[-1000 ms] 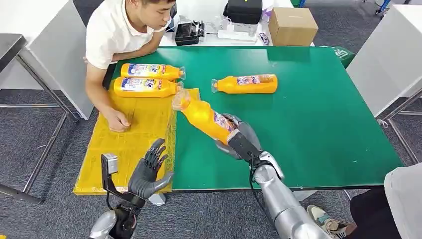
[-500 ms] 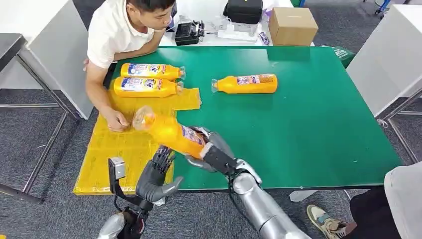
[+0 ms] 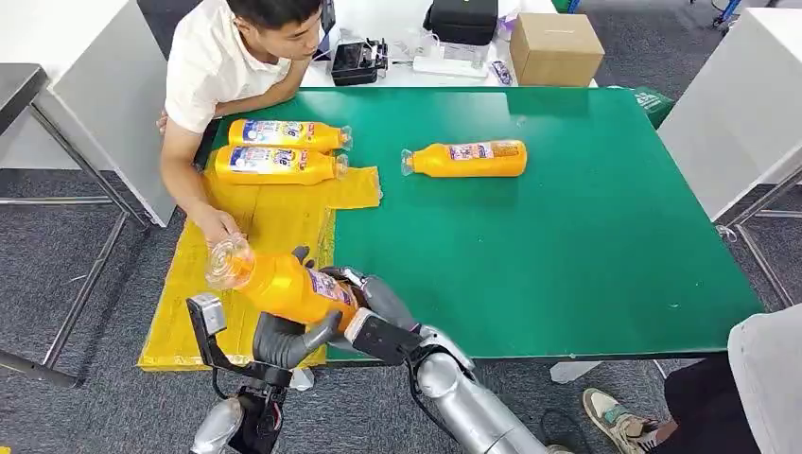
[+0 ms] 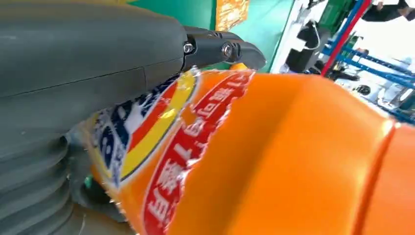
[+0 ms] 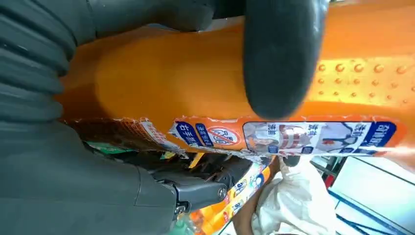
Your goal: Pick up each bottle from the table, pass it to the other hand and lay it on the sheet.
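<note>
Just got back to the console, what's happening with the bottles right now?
The handover is in progress. The right hand holds an orange bottle by its base over the near edge of the yellow sheet, and the left hand cups it from below. Two bottles already lie on the sheet's far end, beside a seated person whose hand rests on the sheet. One more bottle lies on the green table.

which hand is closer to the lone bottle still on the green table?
Right. The right hand grips the held bottle at the table's near edge, below the lone bottle. The left hand cups that held bottle from underneath, further to the left over the yellow sheet.
</note>
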You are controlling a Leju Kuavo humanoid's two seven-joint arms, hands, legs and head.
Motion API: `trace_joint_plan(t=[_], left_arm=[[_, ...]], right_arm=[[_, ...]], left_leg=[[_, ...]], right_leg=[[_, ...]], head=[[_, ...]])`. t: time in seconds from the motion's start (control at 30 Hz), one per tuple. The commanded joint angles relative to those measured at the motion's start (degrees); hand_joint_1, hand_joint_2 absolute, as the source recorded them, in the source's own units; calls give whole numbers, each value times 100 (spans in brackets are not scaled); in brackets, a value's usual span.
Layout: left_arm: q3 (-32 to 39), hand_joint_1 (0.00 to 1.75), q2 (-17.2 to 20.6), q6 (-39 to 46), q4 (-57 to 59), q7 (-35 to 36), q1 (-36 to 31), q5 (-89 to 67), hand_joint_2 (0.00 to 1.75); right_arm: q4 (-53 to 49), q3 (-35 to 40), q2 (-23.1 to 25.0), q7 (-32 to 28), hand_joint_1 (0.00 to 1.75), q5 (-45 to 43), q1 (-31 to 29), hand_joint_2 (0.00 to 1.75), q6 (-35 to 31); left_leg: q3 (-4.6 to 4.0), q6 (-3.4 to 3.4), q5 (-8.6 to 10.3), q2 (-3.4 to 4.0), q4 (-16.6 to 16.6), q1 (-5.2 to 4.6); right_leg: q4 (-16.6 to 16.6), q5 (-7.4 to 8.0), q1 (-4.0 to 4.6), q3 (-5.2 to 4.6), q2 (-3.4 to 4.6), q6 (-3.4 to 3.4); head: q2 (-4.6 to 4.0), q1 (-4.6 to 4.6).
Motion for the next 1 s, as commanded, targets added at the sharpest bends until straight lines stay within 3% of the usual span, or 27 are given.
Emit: trace_joint_plan(t=[0.03, 0.1, 0.13, 0.17, 0.57, 0.6, 0.87, 0.9, 1.0], left_arm=[[-208, 0, 69, -600, 106, 53, -280, 564, 175], [-218, 0, 81, -638, 112, 51, -292, 588, 175], [-248, 152, 104, -745, 94, -13, -309, 595, 175], [-243, 175, 98, -870, 106, -24, -313, 699, 175], [-201, 175, 100, -1114, 352, 54, -408, 939, 175], [-166, 175, 82, -1112, 361, 40, -404, 950, 175], [-67, 175, 80, -1077, 356, 14, -386, 975, 175], [-67, 175, 80, -1077, 356, 14, -386, 975, 175], [189, 175, -14, -806, 298, -103, -349, 945, 175]], right_arm=[[305, 471, -94, -5, 175, -13, -155, 175, 91], [375, 460, -71, -26, 175, -49, -176, 175, 103], [448, 462, -59, -32, 175, -73, -200, 175, 124], [503, 476, -48, -38, 175, -82, -227, 175, 138], [695, 492, 19, -129, 175, -151, -299, 175, 212], [640, 493, 20, -131, 0, -153, -282, 175, 209], [544, 551, 27, -148, 0, -6, -245, 175, 7], [544, 551, 27, -148, 0, -6, -245, 0, 7], [285, 664, -37, -209, 0, 252, -101, 0, -354]], left_leg=[[19, -1, -3, -5, -6, -3], [30, -1, -6, -5, -8, -3], [19, -1, -3, -7, -6, -3], [33, -1, -6, -11, -9, -6], [29, -1, -5, -10, -8, -2], [20, -1, -2, -11, -7, -4], [13, -1, -1, -7, -5, -1], [16, -1, -2, -8, -5, -1], [16, -1, -3, -8, -5, -1]], right_leg=[[-3, -6, -2, 20, -14, -3], [-4, -10, -1, 31, -18, -5], [-3, -7, -1, 21, -17, -3], [-3, -13, -3, 35, -24, -5], [-5, -10, 0, 31, -22, -4], [-3, -8, -2, 22, -21, -3], [-3, -5, 0, 15, -14, -3], [-3, -6, 1, 18, -17, -3], [-3, -7, 1, 18, -16, -3]], head=[[0, -2], [0, -2], [0, -2], [0, 0], [0, -2], [0, -2], [0, 0], [0, -2], [0, -2]])
